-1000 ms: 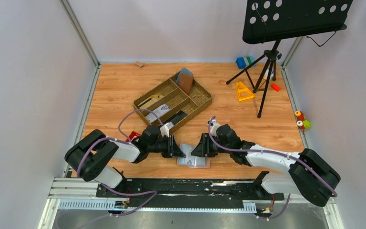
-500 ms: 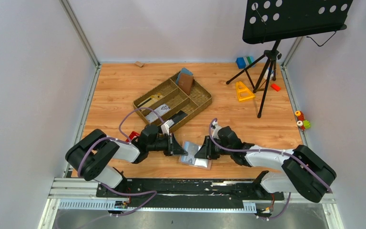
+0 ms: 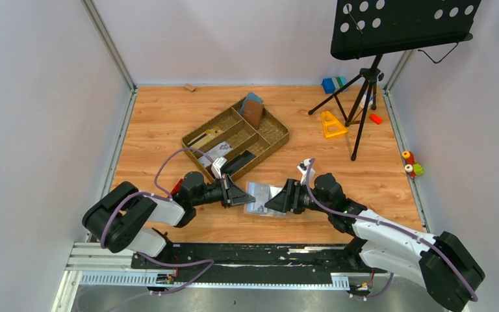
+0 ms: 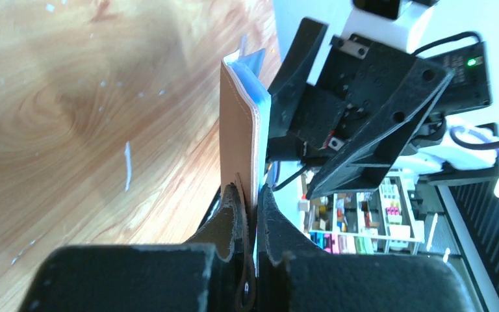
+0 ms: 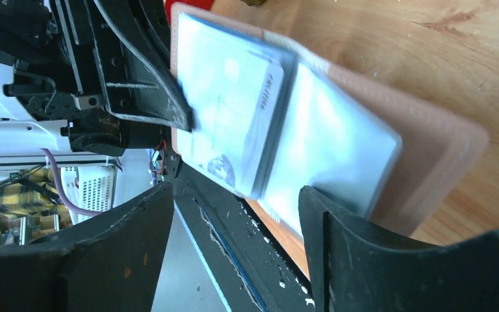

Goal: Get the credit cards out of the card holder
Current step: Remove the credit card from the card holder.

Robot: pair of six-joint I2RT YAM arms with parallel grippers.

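Got left end effector (image 4: 255,192) clamped tight on one edge of the card holder (image 4: 242,123), tan leather pinched between both fingers. Seeing the holder between the two arms, near the front of the bench (image 3: 338,162), just in front of the woven tray (image 3: 269,153). It's lifted clear of the wood. From the right wrist view, seeing it folded open: blue-grey sleeves inside, tan cover outside, one pale card (image 5: 230,107) lying on top of the sleeves on the clamped side. Got right end effector (image 5: 234,195) spread wide, gripping nothing, tips close to the holder's free edge, facing the left one head-on. Also noting a black music stand (image 3: 403,26) back right, with a yellow triangular piece (image 3: 331,123) by its legs.
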